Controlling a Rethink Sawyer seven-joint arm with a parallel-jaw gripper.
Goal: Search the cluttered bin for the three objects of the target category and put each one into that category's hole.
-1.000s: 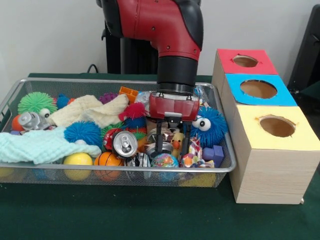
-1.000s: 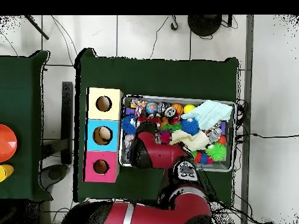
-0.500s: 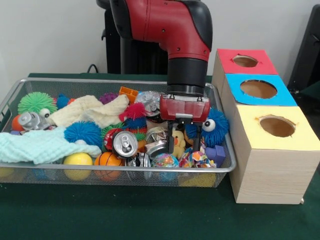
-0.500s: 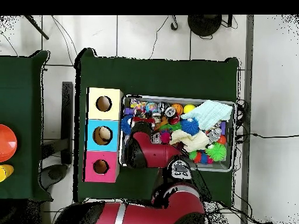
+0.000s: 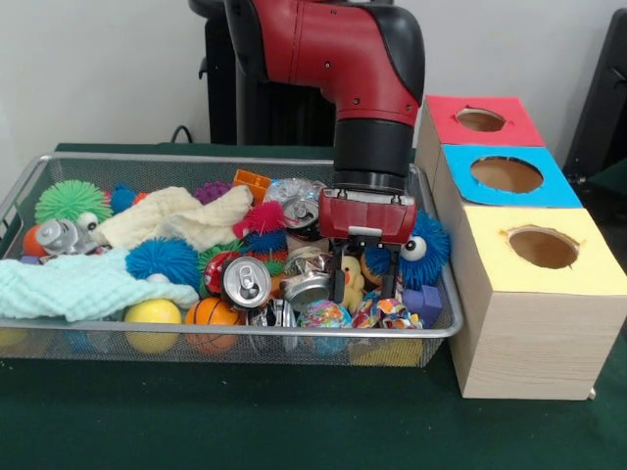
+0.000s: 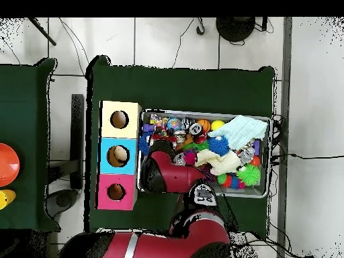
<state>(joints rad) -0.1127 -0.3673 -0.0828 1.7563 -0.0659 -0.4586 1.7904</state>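
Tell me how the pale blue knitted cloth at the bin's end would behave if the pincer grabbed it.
The pale blue cloth lies draped in soft folds over the toys, so it would likely hang floppy and sag from one pinch. It looks light. Its trailing edge rests by the blue spiky ball and yellow ball, so lifting may drag or nudge those.

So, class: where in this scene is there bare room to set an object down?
Bare green tablecloth lies in front of the wire mesh bin, and beyond it in the overhead view. Inside the bin is crowded throughout.
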